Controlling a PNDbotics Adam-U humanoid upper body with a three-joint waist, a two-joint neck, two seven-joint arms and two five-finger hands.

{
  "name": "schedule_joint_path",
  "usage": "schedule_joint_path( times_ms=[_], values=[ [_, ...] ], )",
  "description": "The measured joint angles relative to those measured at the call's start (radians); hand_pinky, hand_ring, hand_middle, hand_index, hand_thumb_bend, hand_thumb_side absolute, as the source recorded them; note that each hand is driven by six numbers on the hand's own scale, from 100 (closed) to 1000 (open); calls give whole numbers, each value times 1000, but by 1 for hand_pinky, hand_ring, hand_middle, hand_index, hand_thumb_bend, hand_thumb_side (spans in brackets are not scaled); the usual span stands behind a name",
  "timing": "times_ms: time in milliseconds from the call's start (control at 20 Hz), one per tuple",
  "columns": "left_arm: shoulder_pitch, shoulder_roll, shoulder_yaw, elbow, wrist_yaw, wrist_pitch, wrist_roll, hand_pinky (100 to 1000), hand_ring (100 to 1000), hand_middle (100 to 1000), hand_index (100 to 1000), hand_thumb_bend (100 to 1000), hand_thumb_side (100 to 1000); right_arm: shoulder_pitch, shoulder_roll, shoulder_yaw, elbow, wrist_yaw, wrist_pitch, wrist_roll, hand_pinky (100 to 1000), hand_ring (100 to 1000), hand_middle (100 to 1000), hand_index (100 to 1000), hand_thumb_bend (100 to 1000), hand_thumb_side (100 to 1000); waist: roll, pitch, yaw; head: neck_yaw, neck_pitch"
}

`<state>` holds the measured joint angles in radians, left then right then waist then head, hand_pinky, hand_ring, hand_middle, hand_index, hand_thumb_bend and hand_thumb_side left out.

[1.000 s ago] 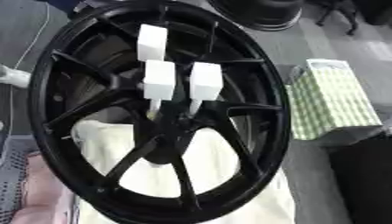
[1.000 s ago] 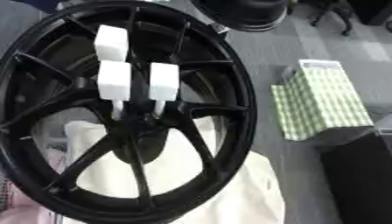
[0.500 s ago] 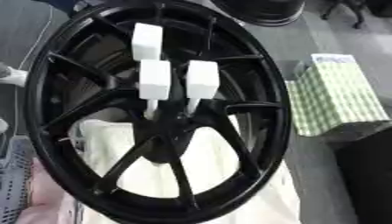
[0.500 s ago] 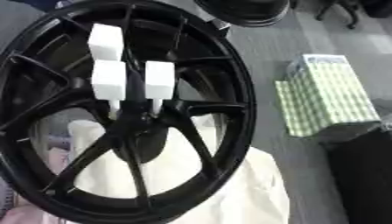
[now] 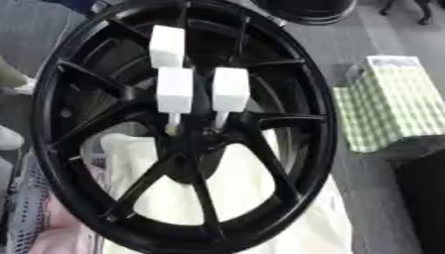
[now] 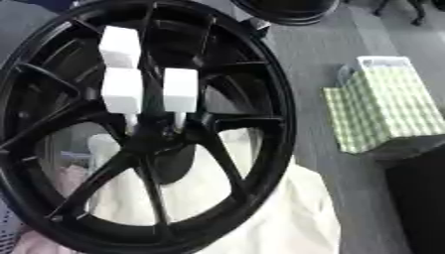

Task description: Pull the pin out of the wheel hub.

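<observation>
A large black spoked wheel fills most of both views, its hub a little below the middle. Three pins with white block heads stand in the hub area: one high up, one lower left and one lower right. Thin pale shafts run from the two lower blocks down into the hub. Neither of my hands shows in any view.
A cream cloth lies under and behind the wheel's lower half. A green-and-white checked bag stands on the grey floor at the right. Another dark round object sits at the top edge. Pink fabric and a grey plastic basket lie at the lower left.
The whole picture has shifted slightly between frames, so the camera has moved. The wheel and the three pins keep the same arrangement.
</observation>
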<state>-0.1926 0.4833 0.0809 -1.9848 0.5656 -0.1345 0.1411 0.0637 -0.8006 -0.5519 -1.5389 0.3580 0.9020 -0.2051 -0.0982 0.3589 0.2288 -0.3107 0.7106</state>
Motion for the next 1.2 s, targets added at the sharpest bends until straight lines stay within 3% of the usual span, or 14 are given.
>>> schedule_joint_path(
  times_ms=[100,150,200,300,850,900,950,1000,1050,1100,1150,1200],
  values=[
    [0,0,0,0,0,0,0,793,651,637,797,132,712,8,13,14,-18,-50,-20,-25,889,987,894,939,100,100,3,1,-1,0,0],
    [0,0,0,0,-1,0,0,793,651,637,797,132,712,12,18,22,-27,-69,-27,-32,911,1000,926,958,100,248,3,1,-1,0,0],
    [0,0,0,0,-1,0,0,793,651,638,797,133,713,17,23,29,-37,-85,-33,-37,957,1000,994,995,100,564,4,2,-2,0,0],
    [0,-2,0,0,-2,0,0,793,651,637,797,132,712,19,31,36,-50,-109,-41,-45,990,1000,1000,1000,100,682,4,3,-3,1,0],
    [-1,-7,0,0,-2,-1,-2,793,651,637,796,129,711,27,45,41,-57,-195,-79,-83,999,1000,1000,1000,100,679,5,3,-5,1,0],
    [-1,-7,0,0,-2,-1,-2,793,651,636,796,128,710,27,47,41,-61,-197,-82,-86,951,1000,1000,1000,100,676,5,3,-5,1,0],
    [-1,-7,0,0,-2,-1,-3,793,651,636,796,128,710,26,47,41,-67,-197,-87,-91,921,1000,979,1000,100,542,5,4,-5,2,0],
    [-1,-7,0,0,-2,-1,-3,793,650,634,795,126,708,26,48,41,-77,-196,-94,-98,857,952,865,950,100,333,5,4,-5,3,0],
    [-1,-7,0,0,-2,-2,-3,793,650,634,795,125,708,25,48,41,-89,-192,-104,-109,850,941,849,940,100,321,5,4,-5,5,0],
    [-1,-7,0,0,-2,-2,-3,793,649,634,794,125,707,24,48,41,-104,-187,-118,-122,812,867,736,875,100,274,5,4,-5,7,0],
    [-2,-7,0,0,-2,-2,-3,793,649,634,794,126,707,23,48,42,-124,-183,-133,-138,806,847,708,866,100,267,5,4,-5,10,0],
    [-3,-7,0,0,-2,-2,-3,793,650,634,794,125,707,19,48,47,-152,-181,-150,-155,796,819,678,858,100,323,5,4,-5,12,0]
  ],
)
